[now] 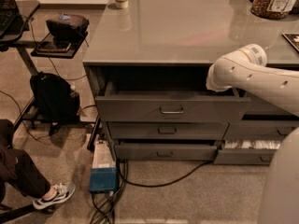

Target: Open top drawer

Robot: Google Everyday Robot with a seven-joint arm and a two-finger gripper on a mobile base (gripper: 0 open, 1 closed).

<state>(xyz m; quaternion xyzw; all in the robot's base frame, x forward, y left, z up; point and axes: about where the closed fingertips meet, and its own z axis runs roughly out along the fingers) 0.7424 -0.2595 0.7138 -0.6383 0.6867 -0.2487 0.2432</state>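
Observation:
The top drawer (171, 109) is a wide grey metal drawer with a small loop handle (171, 110). It stands pulled out a little from under the grey counter (177, 27), with a dark gap behind its front. My white arm (247, 76) reaches in from the right, just above the drawer's right end. My gripper is at the arm's far end, by the dark opening above the drawer's right corner, and it is hidden there.
Two narrower grey drawers (166, 130) sit below. A low drawer with white contents (252, 144) is open at the right. A blue box (103, 178) and cables lie on the floor. A backpack (53, 97), a side desk (56, 50) and a person's foot (53, 195) are at the left.

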